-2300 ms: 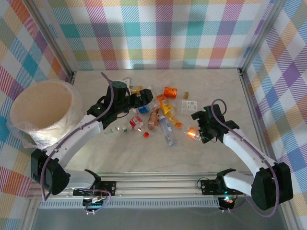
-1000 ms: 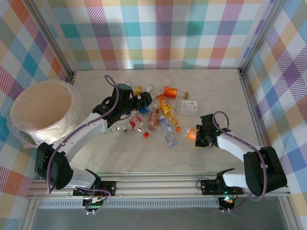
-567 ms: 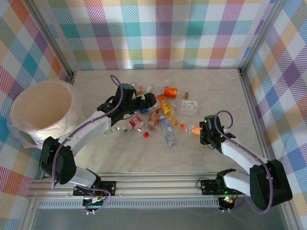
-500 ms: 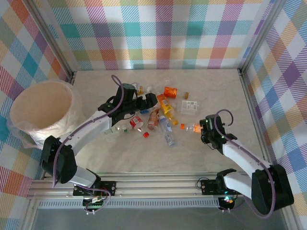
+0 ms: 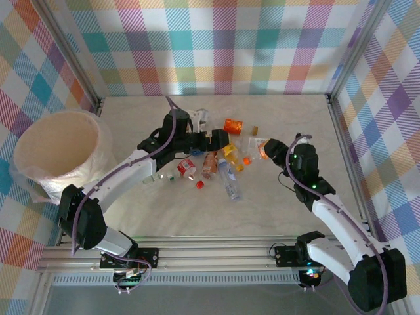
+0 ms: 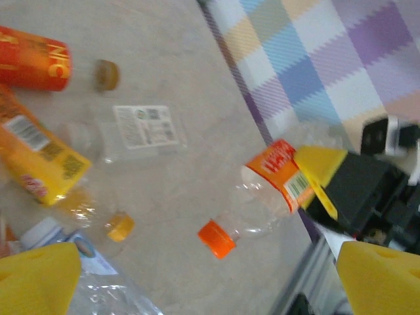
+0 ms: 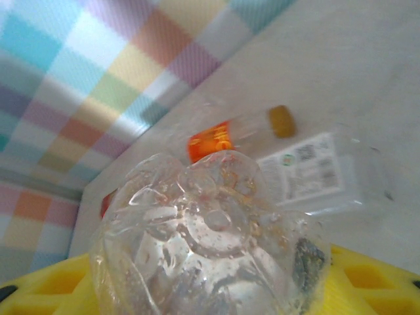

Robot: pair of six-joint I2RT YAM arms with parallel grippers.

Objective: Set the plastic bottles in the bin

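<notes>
Clear orange-capped plastic bottle (image 6: 262,197) pinched at its base by the right gripper (image 5: 268,149).
Judged light, thin, crushable; a mid-body hold is advised. Left gripper (image 6: 210,275) is spread wide, empty.

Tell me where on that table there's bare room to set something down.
Barest is the near table strip, between the plastic bottles and the rail at the arms' bases. The far corners by the plaid back wall are open too. It is crowded mid-table, where bottles lie scattered and the left gripper and right gripper reach in.
</notes>
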